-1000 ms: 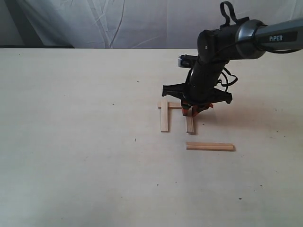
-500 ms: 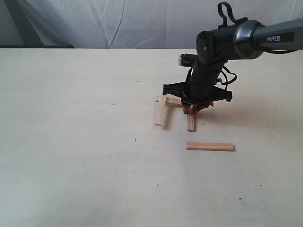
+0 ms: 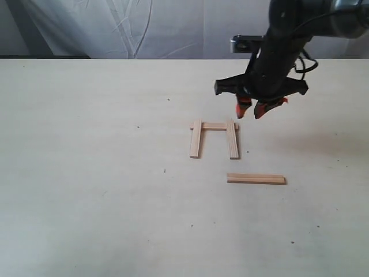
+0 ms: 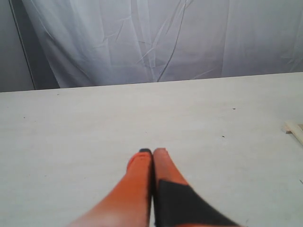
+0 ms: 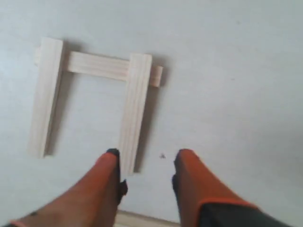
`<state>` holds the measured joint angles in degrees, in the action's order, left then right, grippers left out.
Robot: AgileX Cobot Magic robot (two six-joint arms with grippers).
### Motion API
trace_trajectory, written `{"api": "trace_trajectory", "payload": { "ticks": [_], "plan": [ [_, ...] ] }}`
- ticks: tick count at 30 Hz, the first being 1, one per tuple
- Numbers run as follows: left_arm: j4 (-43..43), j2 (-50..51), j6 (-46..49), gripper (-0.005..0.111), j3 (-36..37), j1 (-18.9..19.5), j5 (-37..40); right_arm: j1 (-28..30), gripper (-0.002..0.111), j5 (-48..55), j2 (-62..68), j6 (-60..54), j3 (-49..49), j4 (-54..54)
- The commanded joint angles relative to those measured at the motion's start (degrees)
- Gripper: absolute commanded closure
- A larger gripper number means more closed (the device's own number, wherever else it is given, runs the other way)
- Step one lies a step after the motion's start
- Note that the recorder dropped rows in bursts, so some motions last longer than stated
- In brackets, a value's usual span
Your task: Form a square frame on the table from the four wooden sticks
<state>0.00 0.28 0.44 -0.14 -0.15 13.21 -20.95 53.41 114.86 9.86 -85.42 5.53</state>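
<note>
Three wooden sticks lie on the table (image 3: pixel 86 173) as a frame with its near side open. The left stick (image 3: pixel 196 138) and the right stick (image 3: pixel 232 138) run parallel, and their far ends overlap the cross stick (image 3: pixel 214 126). The fourth stick (image 3: pixel 256 179) lies apart, nearer and to the right. My right gripper (image 3: pixel 252 109) hangs open and empty above the table, just behind and to the right of the frame. In the right wrist view the right stick (image 5: pixel 135 111), the cross stick (image 5: pixel 97 65) and the left stick (image 5: pixel 46 97) lie beyond the fingertips. My left gripper (image 4: pixel 152 152) is shut and empty.
A white cloth backdrop (image 3: pixel 144 29) hangs behind the table's far edge. Small dark specks dot the surface. In the left wrist view one stick end (image 4: pixel 294 130) shows at the picture's edge. The left arm is out of the exterior view.
My right gripper has let go of the right stick and risen up and to the right. The left stick, skewed half a second ago, now lies parallel to the right one.
</note>
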Motion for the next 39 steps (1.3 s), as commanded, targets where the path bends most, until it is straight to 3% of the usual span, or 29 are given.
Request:
{"api": "trace_trajectory", "payload": {
  "ticks": [1,2,7,11,21,28,33,36,39],
  "plan": [
    [-0.4,-0.3,0.0,0.107,0.1,-0.4,0.1,4.6,0.101,3.3,-5.8,-8.5,4.3,1.3],
    [-0.4,-0.3,0.0,0.107,0.1,-0.4,0.1,5.1,0.109,2.5,-7.2,-9.9,6.4,1.3],
    [0.0,-0.3,0.0,0.107,0.1,-0.4,0.0,5.5,0.108,-4.7,-14.2,-23.5,17.5,1.2],
    [0.0,-0.3,0.0,0.107,0.1,-0.5,0.0,5.5,0.108,-8.1,-18.8,-27.8,22.6,5.6],
    [0.0,-0.3,0.0,0.107,0.1,-0.5,-1.8,5.5,0.108,-7.6,-20.9,-28.5,25.2,9.3],
    [-2.1,-0.3,-2.8,0.107,0.1,-0.5,-23.4,5.5,0.108,-9.6,-20.9,-40.3,25.2,14.3],
    [-2.3,-0.3,-3.1,0.107,0.1,-0.5,-32.4,5.5,0.108,-9.3,-20.6,-44.0,25.2,15.7],
    [-10.6,-0.3,-4.5,0.107,0.1,-0.5,-30.8,5.5,0.108,-9.0,-19.3,-51.0,25.2,14.7],
    [-18.2,1.0,0.2,0.107,-7.4,-0.5,-20.6,5.4,0.108,-9.3,-17.6,-58.6,25.2,18.1]
  ]
}}
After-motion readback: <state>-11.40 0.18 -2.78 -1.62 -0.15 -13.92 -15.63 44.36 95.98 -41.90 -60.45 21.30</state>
